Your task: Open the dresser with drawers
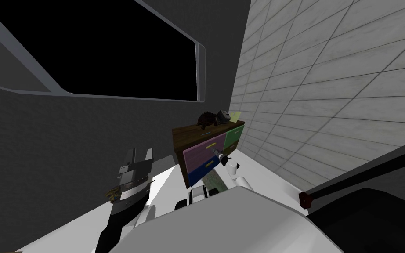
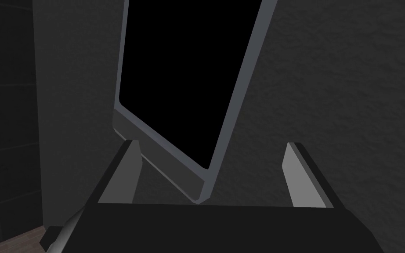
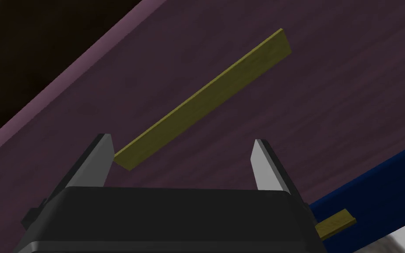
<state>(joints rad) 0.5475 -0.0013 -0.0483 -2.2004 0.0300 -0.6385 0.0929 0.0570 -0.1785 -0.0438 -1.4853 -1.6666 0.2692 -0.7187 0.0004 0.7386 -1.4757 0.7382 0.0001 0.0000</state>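
The right gripper is close to the dresser, facing its purple drawer, jaws open and holding nothing. The yellow handle slants across the drawer front: its near end sits just inside the gap, beside one finger, and the rest runs out past the fingertips. A blue drawer lies beside the gripper's body. The left gripper is well apart from the dresser, jaws open and empty

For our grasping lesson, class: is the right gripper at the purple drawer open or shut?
Open: the right gripper holds its fingers apart; the yellow handle is not clamped.
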